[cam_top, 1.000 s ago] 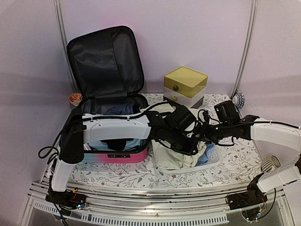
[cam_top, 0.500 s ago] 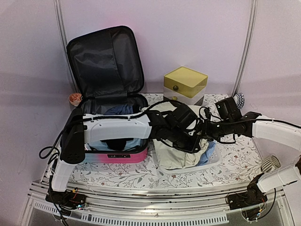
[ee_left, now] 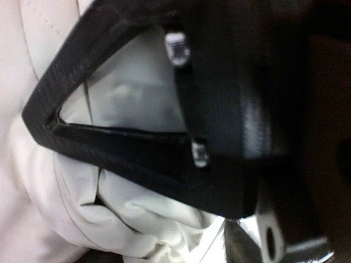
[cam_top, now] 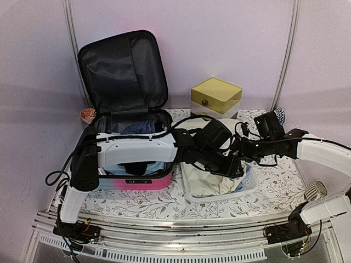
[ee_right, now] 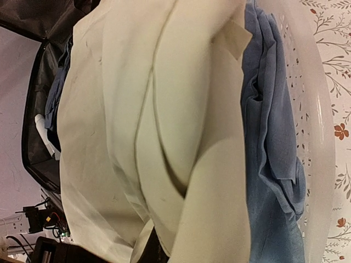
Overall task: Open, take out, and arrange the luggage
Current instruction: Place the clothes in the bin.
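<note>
The luggage [cam_top: 123, 76] stands open at the left of the bench [cam_top: 274, 189], its lid upright against the wall and its pink-fronted base on the bench. The left hand [cam_top: 231, 166] is well to its right and clear of it, low over the cream garment [cam_top: 205, 181] in the white basket [cam_top: 249, 189]. Whether its jaws stand wide or narrow cannot be told. Just right of it, the right hand [cam_top: 245, 152] is closed narrow, farthest from the luggage. A blue garment [ee_right: 269, 142] lies along the basket wall.
</note>
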